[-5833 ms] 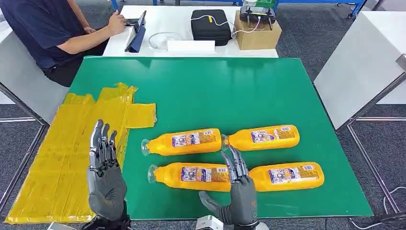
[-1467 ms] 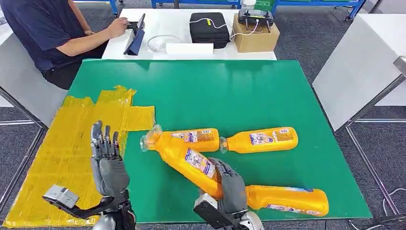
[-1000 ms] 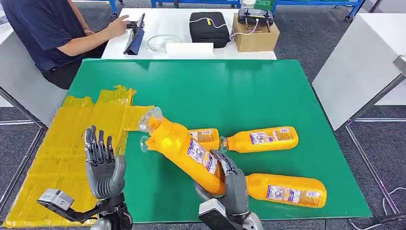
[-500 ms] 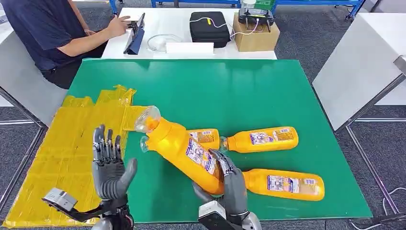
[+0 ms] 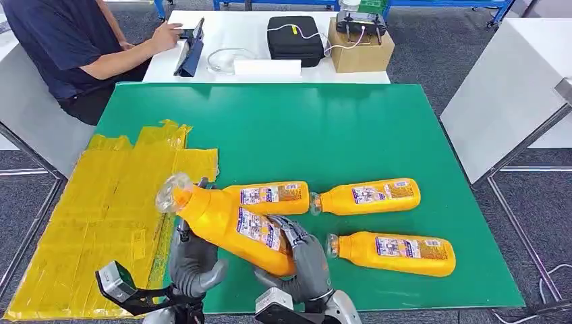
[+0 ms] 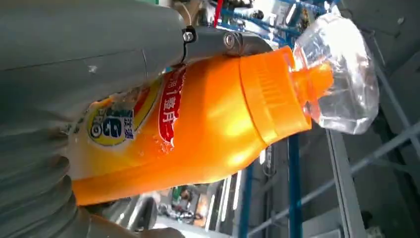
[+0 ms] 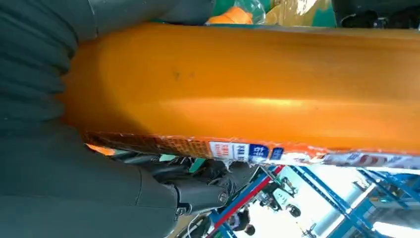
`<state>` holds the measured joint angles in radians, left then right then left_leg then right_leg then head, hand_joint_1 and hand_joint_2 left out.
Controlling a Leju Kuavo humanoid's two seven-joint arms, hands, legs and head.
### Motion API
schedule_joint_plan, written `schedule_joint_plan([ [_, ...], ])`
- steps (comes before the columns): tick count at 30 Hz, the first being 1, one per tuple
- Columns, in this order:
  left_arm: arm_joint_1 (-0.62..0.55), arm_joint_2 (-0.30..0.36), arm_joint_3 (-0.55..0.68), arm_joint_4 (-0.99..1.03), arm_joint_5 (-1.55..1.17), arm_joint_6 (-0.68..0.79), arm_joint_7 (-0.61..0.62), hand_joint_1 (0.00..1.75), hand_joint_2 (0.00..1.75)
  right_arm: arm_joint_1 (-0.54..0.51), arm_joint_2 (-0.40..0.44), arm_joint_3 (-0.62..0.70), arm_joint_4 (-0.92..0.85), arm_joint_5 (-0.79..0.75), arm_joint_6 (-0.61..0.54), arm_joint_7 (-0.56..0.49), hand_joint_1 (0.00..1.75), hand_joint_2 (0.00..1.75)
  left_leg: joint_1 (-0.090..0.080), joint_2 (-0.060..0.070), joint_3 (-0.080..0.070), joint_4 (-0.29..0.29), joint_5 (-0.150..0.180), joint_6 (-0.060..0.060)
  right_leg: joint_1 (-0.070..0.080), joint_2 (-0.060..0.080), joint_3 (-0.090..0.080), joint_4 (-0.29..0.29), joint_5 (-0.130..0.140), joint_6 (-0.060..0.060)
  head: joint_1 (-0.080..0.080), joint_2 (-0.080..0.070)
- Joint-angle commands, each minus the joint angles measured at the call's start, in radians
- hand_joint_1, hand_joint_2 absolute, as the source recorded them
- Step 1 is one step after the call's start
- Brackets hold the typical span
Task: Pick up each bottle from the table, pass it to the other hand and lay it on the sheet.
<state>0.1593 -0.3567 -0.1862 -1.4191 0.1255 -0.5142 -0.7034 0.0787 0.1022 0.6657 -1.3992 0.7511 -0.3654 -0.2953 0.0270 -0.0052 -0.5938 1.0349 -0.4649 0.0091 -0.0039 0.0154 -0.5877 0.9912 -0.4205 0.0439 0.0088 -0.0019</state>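
Handover: right hand [image 5: 301, 260] gripping the bottle [image 5: 226, 221] base, left hand [image 5: 192, 260] open under its neck end.

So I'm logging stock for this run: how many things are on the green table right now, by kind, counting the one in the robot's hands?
Orange bottles lying on the green table: 3
Orange bottle held up in the hands: 1
Yellow sheet: 1
Total: 5
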Motion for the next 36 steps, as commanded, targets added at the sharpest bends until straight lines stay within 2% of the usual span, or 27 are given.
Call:
schedule_joint_plan([
  [1, -0.040, 0.039, -0.041, 0.084, -0.031, -0.042, 0.005, 0.00, 1.75, -0.053, 0.013, 0.037, 0.097, 0.017, 0.025, -0.003, 1.75, 1.75, -0.002, 0.001, 0.004, -0.003, 0.001, 0.001, -0.001, -0.001, 0.003, -0.001, 0.000, -0.001, 0.000, 0.000],
  [6, -0.043, 0.037, -0.043, 0.082, -0.049, -0.034, 0.005, 0.00, 1.75, -0.065, 0.010, 0.066, 0.136, 0.064, 0.067, 0.015, 1.75, 1.75, -0.002, 0.001, 0.005, -0.004, 0.001, 0.001, -0.001, -0.001, 0.003, -0.002, 0.000, -0.002, 0.000, 0.000],
  [12, -0.064, 0.051, -0.068, 0.113, -0.114, 0.046, 0.005, 0.00, 1.75, -0.110, 0.001, 0.180, 0.227, 0.182, 0.151, 0.034, 1.75, 1.75, -0.001, 0.001, 0.004, -0.004, 0.001, 0.001, -0.001, -0.001, 0.003, -0.002, 0.000, -0.001, 0.000, 0.000],
  [15, -0.079, 0.067, -0.093, 0.144, -0.167, 0.150, 0.005, 0.00, 1.75, -0.111, -0.014, 0.221, 0.225, 0.210, 0.164, 0.030, 1.75, 1.75, -0.001, 0.000, 0.002, -0.002, 0.000, 0.000, 0.000, -0.002, 0.002, -0.001, 0.000, -0.001, 0.000, 0.000],
  [21, -0.081, 0.068, -0.097, 0.147, -0.173, 0.162, 0.005, 0.00, 1.75, -0.111, -0.017, 0.224, 0.223, 0.212, 0.165, 0.030, 1.75, 1.75, -0.001, -0.001, 0.003, -0.002, 0.001, 0.001, -0.001, -0.003, 0.002, -0.002, 0.000, -0.001, 0.000, 0.000],
  [24, -0.092, 0.070, -0.100, 0.181, -0.189, 0.221, 0.005, 0.00, 1.75, -0.107, -0.027, 0.236, 0.210, 0.216, 0.173, 0.028, 1.75, 1.75, -0.002, -0.002, 0.005, -0.004, 0.001, 0.001, -0.001, -0.005, 0.004, -0.002, -0.001, -0.002, 0.000, 0.000],
  [25, -0.097, 0.069, -0.099, 0.187, -0.196, 0.238, 0.005, 0.37, 1.75, -0.105, -0.030, 0.240, 0.209, 0.218, 0.172, 0.030, 1.75, 1.75, -0.001, -0.003, 0.003, -0.003, 0.001, 0.001, -0.001, -0.005, 0.003, -0.002, -0.001, -0.001, 0.000, 0.000],
  [26, -0.100, 0.067, -0.095, 0.191, -0.185, 0.233, 0.005, 1.75, 1.75, -0.102, -0.031, 0.239, 0.209, 0.218, 0.167, 0.035, 1.75, 1.75, -0.002, -0.003, 0.004, -0.004, 0.001, 0.001, -0.001, -0.005, 0.003, -0.002, -0.001, -0.002, 0.000, 0.000],
  [36, -0.056, 0.035, 0.008, 0.096, -0.099, 0.164, 0.005, 1.75, 1.75, -0.074, -0.046, 0.223, 0.175, 0.178, 0.099, 0.083, 1.75, 1.75, -0.001, -0.002, 0.003, -0.003, 0.000, 0.001, -0.001, -0.004, 0.002, -0.001, -0.001, -0.001, 0.000, 0.000],
])
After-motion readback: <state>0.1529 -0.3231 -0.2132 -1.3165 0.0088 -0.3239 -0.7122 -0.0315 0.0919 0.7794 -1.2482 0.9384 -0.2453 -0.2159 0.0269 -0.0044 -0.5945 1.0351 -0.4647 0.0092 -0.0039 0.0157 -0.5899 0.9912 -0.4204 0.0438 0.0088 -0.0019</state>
